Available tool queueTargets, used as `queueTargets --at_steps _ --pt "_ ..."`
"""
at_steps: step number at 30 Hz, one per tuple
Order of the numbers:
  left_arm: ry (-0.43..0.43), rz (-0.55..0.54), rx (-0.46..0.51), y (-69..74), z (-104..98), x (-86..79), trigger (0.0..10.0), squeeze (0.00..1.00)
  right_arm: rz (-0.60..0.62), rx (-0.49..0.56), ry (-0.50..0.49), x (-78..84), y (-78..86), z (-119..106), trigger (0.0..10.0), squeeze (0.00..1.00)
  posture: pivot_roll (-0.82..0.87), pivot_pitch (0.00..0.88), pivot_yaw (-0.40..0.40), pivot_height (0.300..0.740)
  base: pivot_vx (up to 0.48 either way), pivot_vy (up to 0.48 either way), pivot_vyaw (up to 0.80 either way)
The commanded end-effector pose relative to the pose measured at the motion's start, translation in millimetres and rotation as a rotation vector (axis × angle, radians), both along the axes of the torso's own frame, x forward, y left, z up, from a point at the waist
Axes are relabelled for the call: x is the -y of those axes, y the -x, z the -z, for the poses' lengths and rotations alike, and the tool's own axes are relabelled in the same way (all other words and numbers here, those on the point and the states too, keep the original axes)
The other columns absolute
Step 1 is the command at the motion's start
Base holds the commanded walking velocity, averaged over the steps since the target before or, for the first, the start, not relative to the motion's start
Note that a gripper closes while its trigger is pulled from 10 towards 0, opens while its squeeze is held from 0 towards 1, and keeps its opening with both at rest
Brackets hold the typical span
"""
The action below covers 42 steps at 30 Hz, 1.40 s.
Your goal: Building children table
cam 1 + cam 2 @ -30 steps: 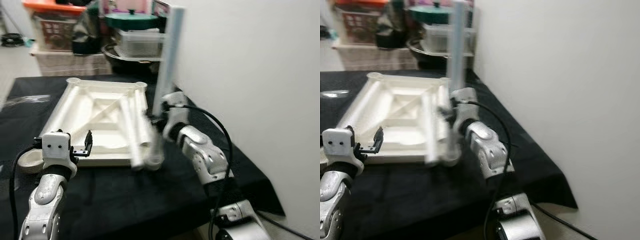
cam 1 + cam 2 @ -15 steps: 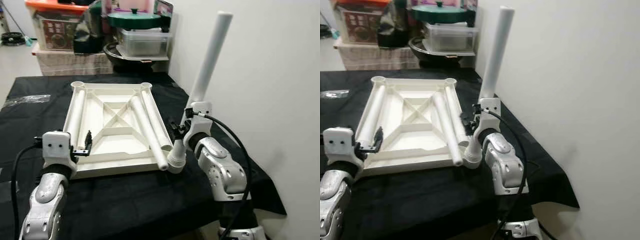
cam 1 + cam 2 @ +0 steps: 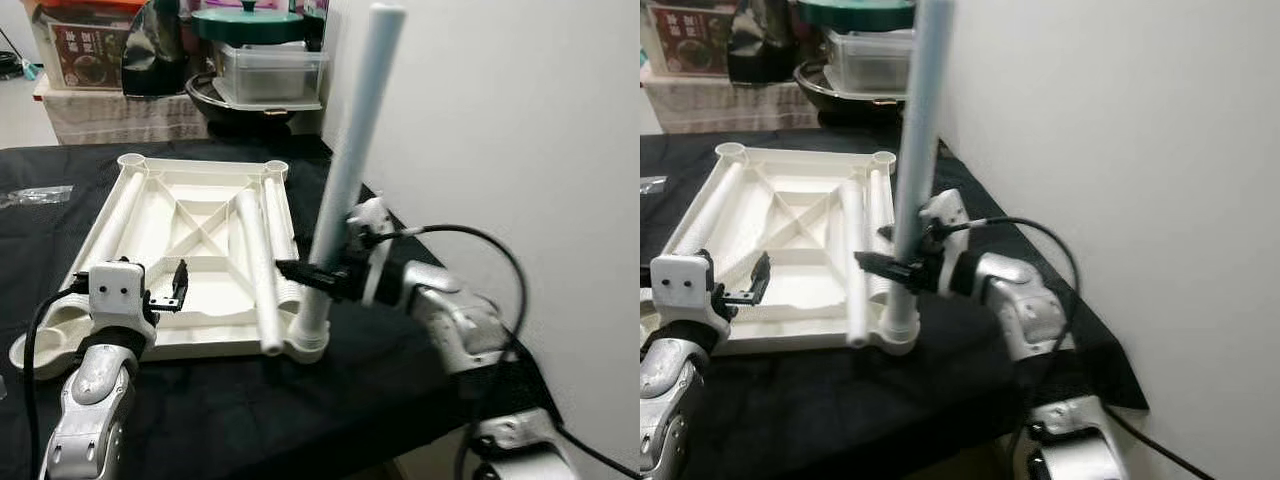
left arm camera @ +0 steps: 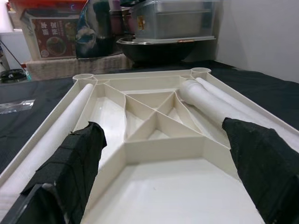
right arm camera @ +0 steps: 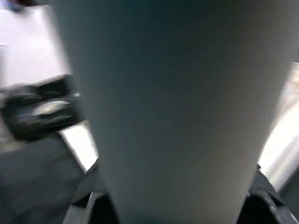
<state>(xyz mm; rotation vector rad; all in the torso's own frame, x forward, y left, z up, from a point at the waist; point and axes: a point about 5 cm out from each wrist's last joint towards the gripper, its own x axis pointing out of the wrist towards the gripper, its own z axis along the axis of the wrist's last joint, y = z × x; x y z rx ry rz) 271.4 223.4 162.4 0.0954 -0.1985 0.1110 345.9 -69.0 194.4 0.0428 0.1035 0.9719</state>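
Note:
A white table top (image 3: 200, 225) lies upside down on the black-covered table. One white leg (image 3: 345, 180) stands nearly upright in the near right corner socket (image 3: 305, 345), leaning slightly to the right. My right gripper (image 3: 318, 275) is shut on this leg low down, and in the right wrist view the leg (image 5: 163, 107) sits close up. Two loose legs (image 3: 255, 265) lie inside the top on the right, another loose leg (image 3: 112, 215) on the left. My left gripper (image 3: 168, 298) hovers open at the top's near left edge, its fingers (image 4: 70, 163) spread wide.
A white wall (image 3: 500, 130) runs close along the table's right side. Storage boxes and a pot with a green lid (image 3: 255, 25) stand behind the table. A clear plastic bag (image 3: 35, 195) lies at the far left on the black cloth (image 3: 250, 410).
The held leg has swung from a rightward tilt to almost upright in the corner socket. My right arm has turned and moved a little at the same height. The left gripper has shifted a little, staying level.

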Motion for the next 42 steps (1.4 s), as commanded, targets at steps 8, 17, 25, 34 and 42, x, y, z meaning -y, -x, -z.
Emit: queueTargets --at_steps 8,17,25,34,42 --pt "-0.014 -0.006 -0.008 3.1 3 -1.5 10.0 0.0 0.957 -0.229 0.106 74.1 -29.9 44 0.0 0.0 0.12 0.0 -0.13 0.74 0.0 0.0 0.0" --pt "-0.01 0.022 -0.017 -1.8 4 4.6 10.0 0.0 0.669 -0.204 -0.02 38.4 2.0 48 10.0 0.0 0.09 0.0 -0.108 0.74 0.0 0.0 0.0" --pt "-0.008 0.021 -0.009 -3.4 2 3.5 10.0 0.0 0.486 -0.088 -0.097 43.2 -17.5 13 10.0 0.0 0.09 0.0 -0.117 0.74 0.0 0.0 0.0" --pt "-0.01 0.009 -0.004 -0.3 2 1.9 10.0 0.0 -0.236 0.083 -0.144 24.9 11.8 -21 10.0 0.0 0.13 0.0 -0.142 0.74 0.0 0.0 0.0" --pt "-0.016 0.0 -0.01 3.2 2 -1.5 10.0 0.0 -0.103 0.019 -0.084 3.4 2.1 4 0.0 0.0 0.13 0.0 -0.134 0.74 0.0 0.0 0.0"
